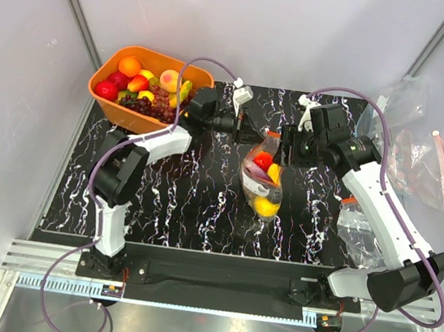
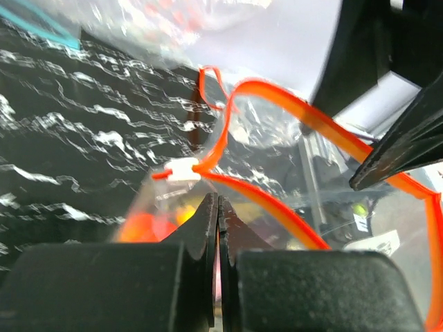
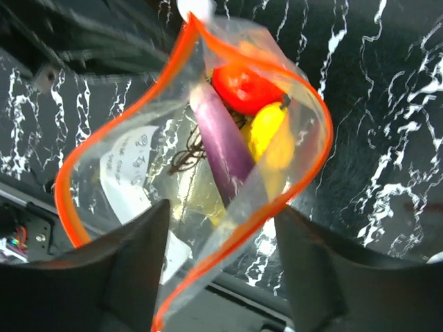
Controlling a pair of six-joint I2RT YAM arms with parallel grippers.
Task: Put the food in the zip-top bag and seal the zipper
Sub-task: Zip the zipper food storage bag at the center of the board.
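A black mat veined with white (image 1: 168,200) covers the table inside a white-walled enclosure (image 1: 22,66), with an orange basket (image 1: 152,52) of fruit at its far left corner and loose clear bags (image 1: 419,163) off its right edge. The zip-top bag (image 1: 263,180) is at the mat's middle with red, purple and yellow food (image 3: 232,131) inside and its orange-red zipper (image 3: 328,131) gaping. The left gripper (image 1: 247,134) is pinched closed on the bag's mouth edge, while the right gripper (image 1: 281,153) has its fingers spread wide, one side of the mouth lying between them ungripped.
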